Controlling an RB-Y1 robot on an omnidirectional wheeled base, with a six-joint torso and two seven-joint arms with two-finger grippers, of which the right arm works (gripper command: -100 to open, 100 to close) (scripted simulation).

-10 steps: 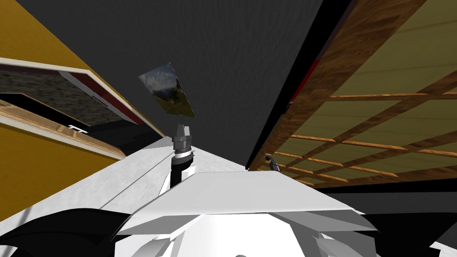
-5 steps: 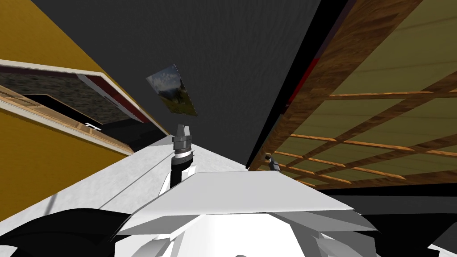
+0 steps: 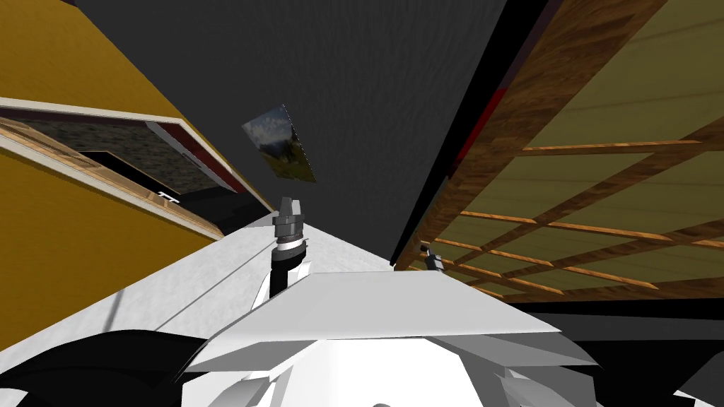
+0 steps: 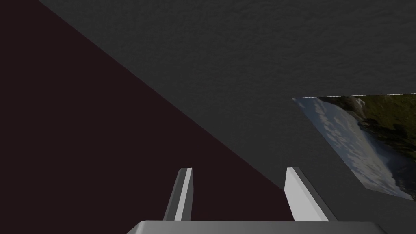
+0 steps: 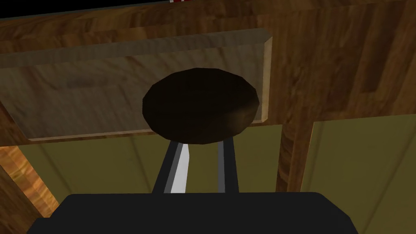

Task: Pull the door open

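Wood, brown and grained, frames the door (image 3: 601,184) on the right of the head view. Olive-green panels sit between thin, lighter wooden bars, and a broad dark stile runs along its left edge beside the dark grey wall (image 3: 368,106). A narrow black area with a red strip shows between that stile and the wall; how far the door stands from its frame I cannot tell.

The knob (image 5: 201,103) is low on that left stile, at the near end of the door. It is a dark, round, flattish disc mounted on a paler wooden backplate (image 5: 81,93) with bevelled edges.

The right gripper (image 5: 201,148) is at the knob. Its fingers stand much closer together than their open spread and run up behind the disc, which hides their tips. I judge they are clamped on the neck behind the knob's head. The left gripper (image 3: 288,207) is raised ahead of the chest, well apart from the door, its fingers spread wide and holding nothing.

The door should behave as a stiff, fairly heavy slab that swings on an arc rather than coming straight back, so the pull ought to curve with it. The knob looks smooth and rounded, so thin fingers could slide off it. Holding behind the head, where the disc overhangs, seems the safest place, since the lip can catch the fingers if the grip creeps.
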